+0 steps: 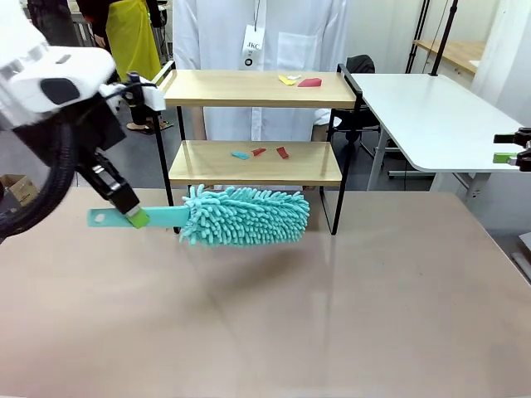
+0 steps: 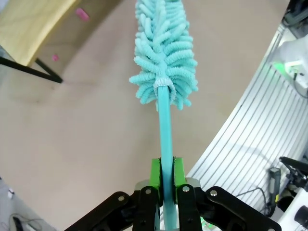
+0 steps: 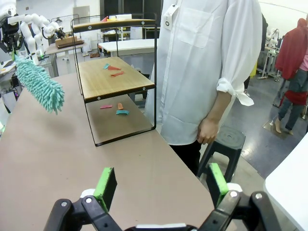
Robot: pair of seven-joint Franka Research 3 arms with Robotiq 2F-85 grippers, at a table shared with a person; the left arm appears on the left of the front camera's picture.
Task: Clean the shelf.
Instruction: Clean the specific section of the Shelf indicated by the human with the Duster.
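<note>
The shelf (image 1: 253, 162) stands at the table's far side, two light wood boards in a black frame. Yellow and red scraps (image 1: 300, 81) lie on its top board, blue and red scraps (image 1: 260, 152) on the lower one. My left gripper (image 1: 137, 218) is shut on the handle of a teal fluffy duster (image 1: 245, 215), held level in front of the lower board, well above the table. In the left wrist view the green pads (image 2: 155, 174) clamp the handle and the duster head (image 2: 164, 53) points away. My right gripper (image 3: 161, 185) is open, off the table's right end, facing the shelf (image 3: 115, 79).
A person in a white coat (image 1: 265, 33) stands right behind the shelf, one hand (image 3: 208, 131) hanging by a black stool (image 3: 222, 139). A white side table (image 1: 431, 116) is at the back right. The brown table (image 1: 265, 315) stretches toward me in front of the shelf.
</note>
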